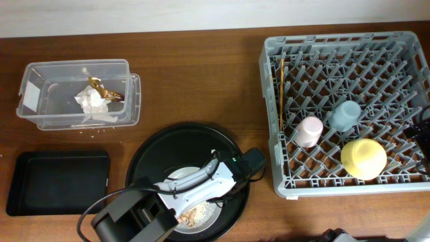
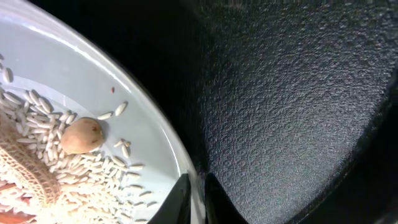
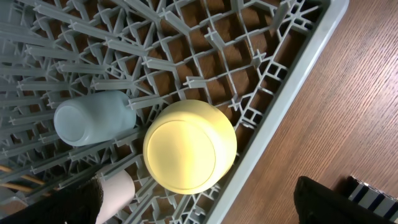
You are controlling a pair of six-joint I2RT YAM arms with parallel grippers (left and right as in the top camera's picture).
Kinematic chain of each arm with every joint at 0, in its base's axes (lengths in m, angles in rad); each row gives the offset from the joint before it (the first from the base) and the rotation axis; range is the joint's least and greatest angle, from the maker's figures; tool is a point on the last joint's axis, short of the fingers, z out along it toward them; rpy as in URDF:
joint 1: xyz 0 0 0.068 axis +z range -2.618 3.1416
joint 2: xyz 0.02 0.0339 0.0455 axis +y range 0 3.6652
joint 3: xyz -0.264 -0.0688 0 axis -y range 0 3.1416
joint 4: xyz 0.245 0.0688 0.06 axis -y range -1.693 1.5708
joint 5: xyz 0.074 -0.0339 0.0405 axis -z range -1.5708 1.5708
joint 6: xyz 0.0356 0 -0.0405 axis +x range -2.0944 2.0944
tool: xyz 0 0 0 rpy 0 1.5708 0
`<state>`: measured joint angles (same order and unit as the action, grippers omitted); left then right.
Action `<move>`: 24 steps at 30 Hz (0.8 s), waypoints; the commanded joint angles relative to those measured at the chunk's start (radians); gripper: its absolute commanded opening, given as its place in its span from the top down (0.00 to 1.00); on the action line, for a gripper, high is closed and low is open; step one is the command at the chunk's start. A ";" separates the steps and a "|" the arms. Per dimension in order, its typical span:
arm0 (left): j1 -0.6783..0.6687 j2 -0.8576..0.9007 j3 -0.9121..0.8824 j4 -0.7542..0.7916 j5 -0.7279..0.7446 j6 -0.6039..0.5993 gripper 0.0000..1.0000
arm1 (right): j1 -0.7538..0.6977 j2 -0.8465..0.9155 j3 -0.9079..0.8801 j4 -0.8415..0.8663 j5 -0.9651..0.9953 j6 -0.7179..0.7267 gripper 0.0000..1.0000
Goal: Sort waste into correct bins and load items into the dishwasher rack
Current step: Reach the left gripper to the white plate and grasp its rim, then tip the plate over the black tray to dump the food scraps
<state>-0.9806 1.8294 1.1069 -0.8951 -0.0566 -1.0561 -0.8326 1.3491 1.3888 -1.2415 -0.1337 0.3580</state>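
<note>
So the left gripper is clamped on the plate by its rim. The plate sits on the round tray with rice and a beige food lump on it. Meanwhile the right gripper hangs spread wide over the rack, holding nothing. In there: the bowl upside down, the blue cup and pink cup beside it, and the chopsticks along the left wall. Paper is in the clear box.
</note>
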 commanded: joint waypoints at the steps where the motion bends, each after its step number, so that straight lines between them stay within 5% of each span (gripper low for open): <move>1: 0.000 0.020 0.011 -0.021 -0.004 -0.002 0.97 | -0.006 -0.011 0.006 0.000 -0.005 -0.010 0.02; 7: 0.000 0.020 0.158 -0.293 -0.171 0.021 0.99 | -0.006 -0.011 0.006 0.000 -0.005 -0.010 0.01; 16: 0.013 0.010 0.242 -0.467 -0.269 0.021 0.99 | -0.006 -0.011 0.006 0.000 -0.005 -0.010 0.01; 24: 0.306 -0.086 0.348 -0.598 -0.349 0.086 1.00 | -0.006 -0.011 0.006 0.000 -0.005 -0.010 0.01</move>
<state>-0.7860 1.8263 1.4364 -1.4872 -0.3553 -1.0248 -0.8326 1.3491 1.3888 -1.2419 -0.1333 0.3576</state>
